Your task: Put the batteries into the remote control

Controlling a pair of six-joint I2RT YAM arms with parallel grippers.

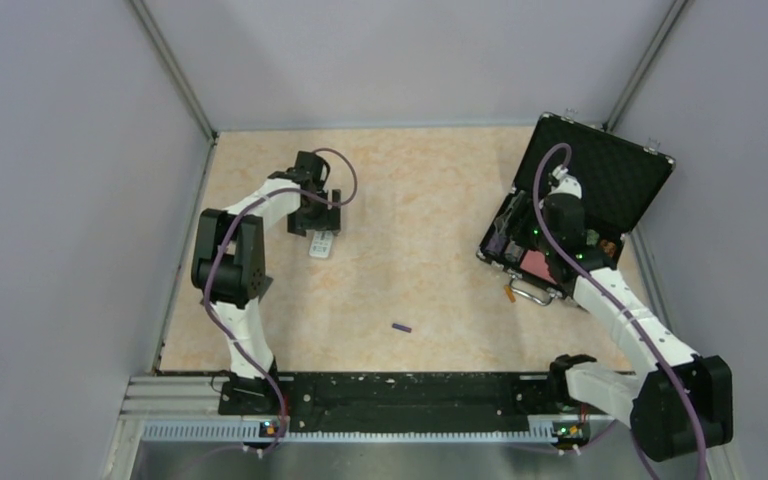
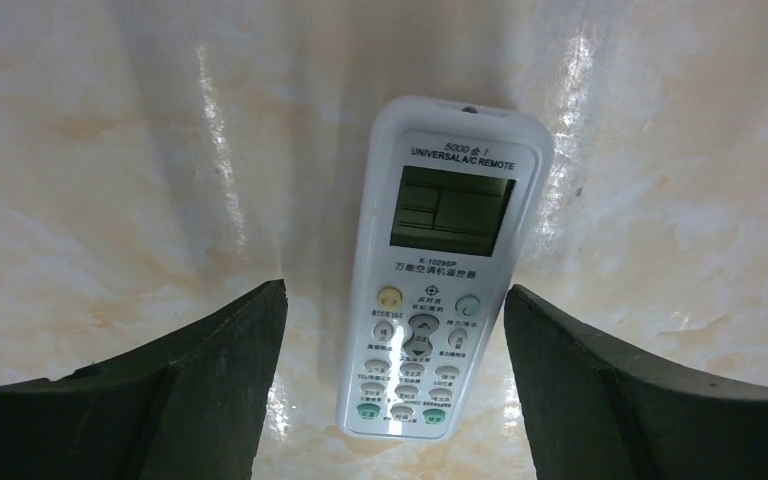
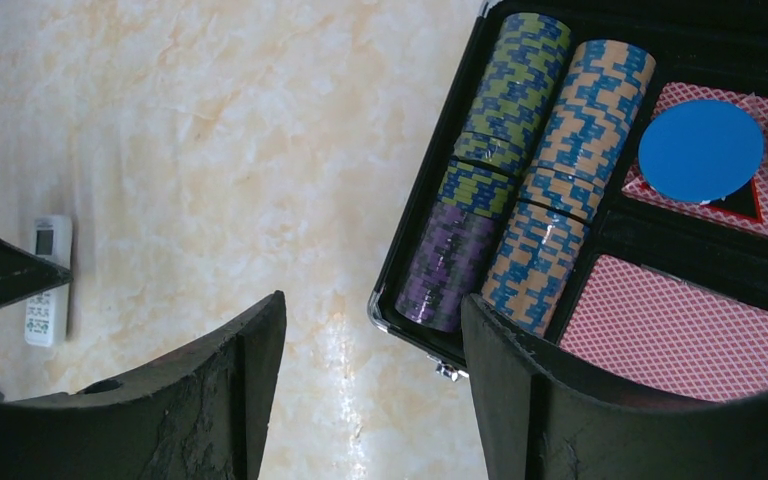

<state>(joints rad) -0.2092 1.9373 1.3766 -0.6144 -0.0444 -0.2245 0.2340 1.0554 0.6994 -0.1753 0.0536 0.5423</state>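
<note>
Glossy marbled tabletop (image 1: 430,210) holds the remote control (image 2: 440,270) face-up between the spread, empty fingers of the left gripper (image 2: 395,292). Its bay is likely underneath, so a clumsy flip could skid it away. Less widely spread and empty, the right gripper (image 3: 372,302) hangs over the chip case (image 1: 600,170), well apart from the purple battery (image 1: 401,327).

Remote control (image 2: 440,270): white, grey-green display, one yellow button, green ones down low.
Battery (image 1: 401,327): dark purple.
Table (image 1: 420,200): cream marble, peach veins.
Chip stacks (image 3: 520,170): green-blue and orange-blue stripes, then purple.
Cards (image 3: 675,325): red lattice.
Case (image 1: 610,170): black.
Disc (image 3: 700,150): plain bright blue.
</note>
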